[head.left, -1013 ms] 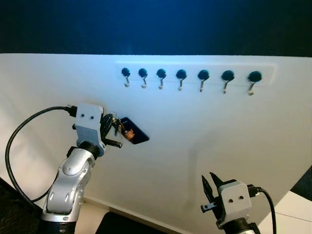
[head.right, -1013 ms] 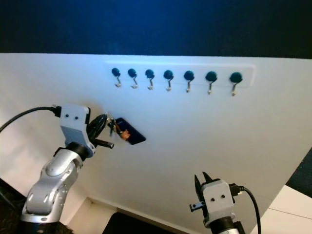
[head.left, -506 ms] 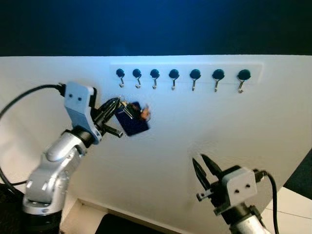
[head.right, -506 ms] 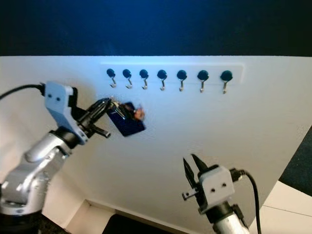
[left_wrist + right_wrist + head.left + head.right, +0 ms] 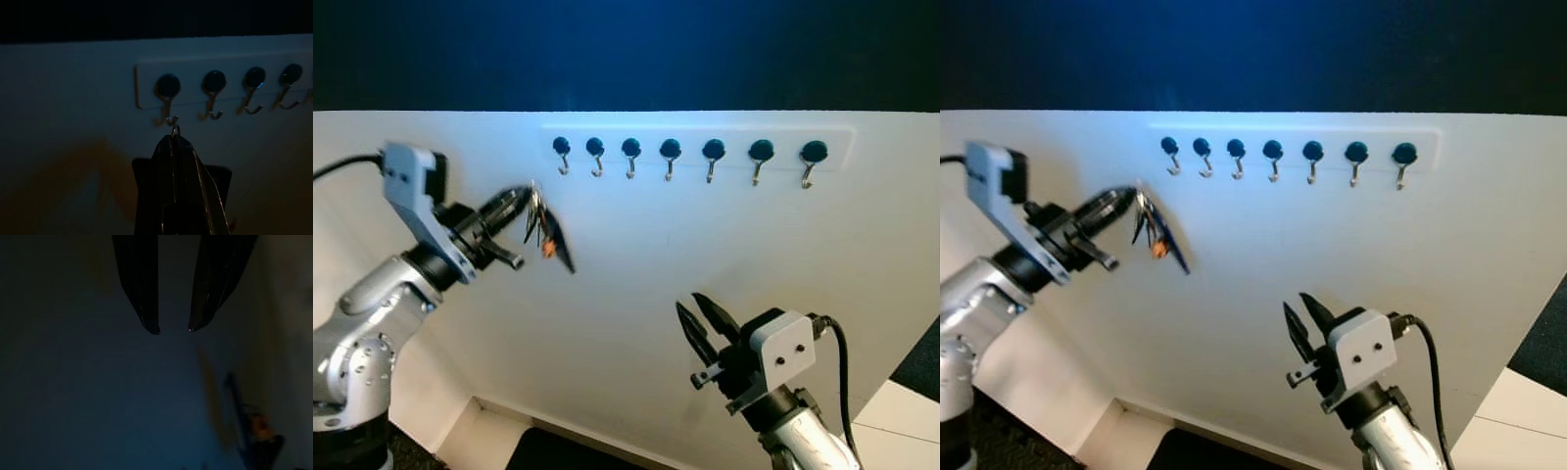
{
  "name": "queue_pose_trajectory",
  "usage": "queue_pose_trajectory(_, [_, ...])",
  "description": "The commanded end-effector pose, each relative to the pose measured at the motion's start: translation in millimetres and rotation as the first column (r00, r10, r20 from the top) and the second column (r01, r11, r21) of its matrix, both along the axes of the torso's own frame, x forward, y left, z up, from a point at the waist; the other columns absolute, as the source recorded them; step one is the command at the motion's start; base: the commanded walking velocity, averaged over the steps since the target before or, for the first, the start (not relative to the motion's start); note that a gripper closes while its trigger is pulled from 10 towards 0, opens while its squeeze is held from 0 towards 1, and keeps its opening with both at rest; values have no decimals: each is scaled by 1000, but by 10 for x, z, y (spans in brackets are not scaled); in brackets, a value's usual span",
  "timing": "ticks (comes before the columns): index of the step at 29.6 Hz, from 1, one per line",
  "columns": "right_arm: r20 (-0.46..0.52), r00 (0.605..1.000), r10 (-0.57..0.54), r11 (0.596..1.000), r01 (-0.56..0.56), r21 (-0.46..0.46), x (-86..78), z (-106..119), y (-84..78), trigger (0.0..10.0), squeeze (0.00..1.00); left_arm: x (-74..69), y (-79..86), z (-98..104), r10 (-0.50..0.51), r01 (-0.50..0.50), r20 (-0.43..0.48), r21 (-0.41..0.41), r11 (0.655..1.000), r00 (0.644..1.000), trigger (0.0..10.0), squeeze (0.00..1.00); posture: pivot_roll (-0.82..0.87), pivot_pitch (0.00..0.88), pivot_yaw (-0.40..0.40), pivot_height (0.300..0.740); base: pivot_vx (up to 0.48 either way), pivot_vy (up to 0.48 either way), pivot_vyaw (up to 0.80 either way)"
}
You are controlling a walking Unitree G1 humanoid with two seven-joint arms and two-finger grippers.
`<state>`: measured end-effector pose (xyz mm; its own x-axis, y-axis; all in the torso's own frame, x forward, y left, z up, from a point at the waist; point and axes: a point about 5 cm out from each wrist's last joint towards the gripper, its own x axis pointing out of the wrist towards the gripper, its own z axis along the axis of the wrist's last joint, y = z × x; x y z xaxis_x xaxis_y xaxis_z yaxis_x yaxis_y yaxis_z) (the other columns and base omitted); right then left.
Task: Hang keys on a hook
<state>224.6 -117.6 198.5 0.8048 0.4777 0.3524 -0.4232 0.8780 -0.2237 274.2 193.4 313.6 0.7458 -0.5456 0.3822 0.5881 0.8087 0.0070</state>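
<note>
A row of several dark-capped metal hooks (image 5: 670,155) runs along a white rail high on the white wall. My left gripper (image 5: 521,199) is shut on a bunch of keys (image 5: 544,227) with a dark blue fob and an orange tag, which dangles below and left of the leftmost hook (image 5: 562,153). In the left wrist view the key ring (image 5: 175,130) sits at the fingertips just under the leftmost hook (image 5: 167,100). My right gripper (image 5: 698,317) hovers low at the right, open with nothing in it; its fingers (image 5: 143,289) point at bare wall.
A dark navy band (image 5: 626,49) covers the wall above the white panel (image 5: 724,255). Pale floor (image 5: 911,421) shows at the lower right corner, and a dark opening (image 5: 558,452) lies at the bottom edge.
My left arm has swung leftward and levelled out, and the keys now hang edge-on below the leftmost hook. The right gripper has risen a little and shifted left.
</note>
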Motion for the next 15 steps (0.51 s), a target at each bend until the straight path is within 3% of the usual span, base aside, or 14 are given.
queue_pose_trajectory(1, [-4,999,45,999,-45,16,-10,44,81,10000,0,19,40,-5,-29,26,-28,-85,996,999,10000,0,0,121,158,740,0,0,0])
queue_pose_trajectory(4, [4,998,55,998,-55,22,1,73,109,10000,0,33,24,2,-51,46,-36,-119,992,998,10000,0,-2,115,157,740,0,0,0])
queue_pose_trajectory(10, [46,996,73,996,-76,51,79,195,204,10000,0,92,-189,-62,-149,131,-95,-168,977,984,10000,0,-6,95,159,740,0,0,0])
queue_pose_trajectory(15, [57,996,72,996,-75,56,106,227,218,10000,0,119,-234,-46,-172,150,-102,-200,968,980,10000,0,-9,89,161,740,0,0,0])
